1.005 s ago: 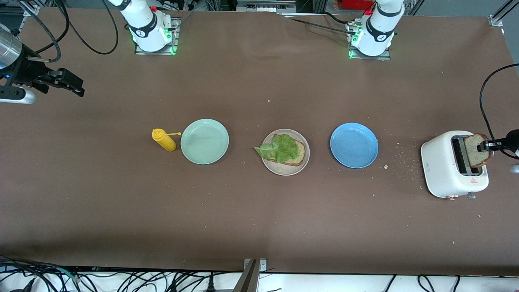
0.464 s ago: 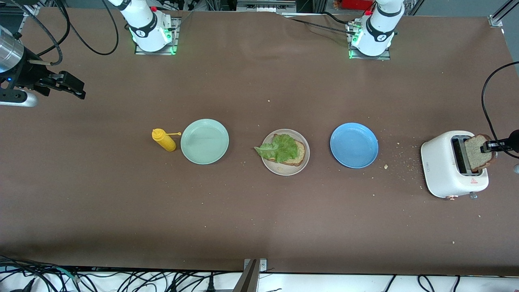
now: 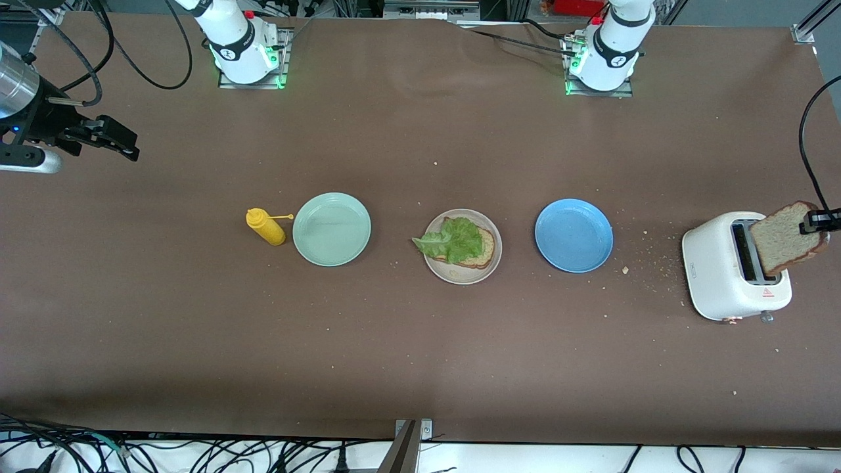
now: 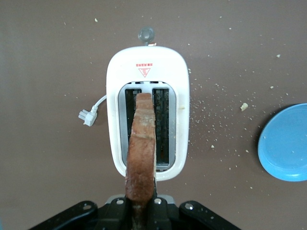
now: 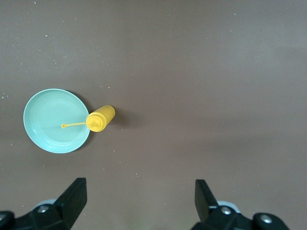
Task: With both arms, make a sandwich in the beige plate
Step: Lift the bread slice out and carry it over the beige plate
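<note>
The beige plate sits mid-table with a slice of toast on it and a lettuce leaf on top. My left gripper is shut on the crust edge of a second toast slice. That slice hangs upright and slightly tilted, clear above the slots of the white toaster. Over bare table at the right arm's end, my right gripper waits open with nothing between its fingers.
A blue plate lies between the beige plate and the toaster. A mint-green plate and a yellow mustard bottle lie toward the right arm's end. Crumbs surround the toaster.
My left gripper has lifted the toast slice up out of the toaster slot, and it now hangs free above it. The right arm has barely moved.
</note>
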You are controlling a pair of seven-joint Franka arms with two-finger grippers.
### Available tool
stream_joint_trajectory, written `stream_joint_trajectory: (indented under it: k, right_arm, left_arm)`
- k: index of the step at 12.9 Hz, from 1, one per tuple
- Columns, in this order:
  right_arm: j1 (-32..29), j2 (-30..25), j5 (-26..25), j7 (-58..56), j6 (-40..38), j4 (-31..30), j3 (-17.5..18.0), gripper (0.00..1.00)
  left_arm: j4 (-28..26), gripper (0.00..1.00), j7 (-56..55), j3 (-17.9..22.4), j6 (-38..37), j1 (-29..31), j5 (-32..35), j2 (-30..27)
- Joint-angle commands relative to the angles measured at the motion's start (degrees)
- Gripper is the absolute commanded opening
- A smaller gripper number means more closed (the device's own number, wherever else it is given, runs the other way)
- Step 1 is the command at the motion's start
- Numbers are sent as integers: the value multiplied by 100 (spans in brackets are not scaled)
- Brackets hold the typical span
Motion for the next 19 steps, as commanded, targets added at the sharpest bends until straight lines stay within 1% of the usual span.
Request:
stream_joint_trajectory:
  k: [1,2,4,6,8,9,10,13,16,17,19]
  right_arm:
    - [36,-23,23,-29,-169,62,-19,100]
    - [36,-50,40,-29,-231,62,-11,100]
    - [36,-59,41,-20,-258,62,94,100]
    - [36,-50,41,-38,-267,62,95,100]
    - [36,-50,32,-47,-258,80,103,100]
    - [36,-50,41,-47,-258,97,112,100]
    - [36,-50,49,-47,-241,89,112,100]
    - [36,-50,84,-64,-240,98,95,100]
    - [36,-24,93,-55,-188,89,95,100]
    - [36,-15,93,-55,-162,89,95,100]
    - [36,-32,102,-47,-240,63,95,100]
  left_arm:
    - [530,0,55,-27,-681,-423,138,7]
    - [610,0,20,-236,-841,-468,50,7]
    - [681,0,-7,-737,-851,-477,-38,-10]
    - [664,0,20,-1290,-868,-477,-187,-2]
    - [594,0,20,-1669,-1078,-617,-250,51]
    - [567,0,2,-1705,-1219,-748,-337,138]
    - [567,0,-15,-1706,-1238,-845,-659,252]
    - [567,0,-190,-1697,-1238,-855,-2170,761]
    - [567,0,-823,-1706,-1229,-925,-3357,1403]
    - [567,0,-833,-1697,-1194,-1108,-3718,1587]
    - [567,0,-833,-1697,-958,-1495,-4097,1904]
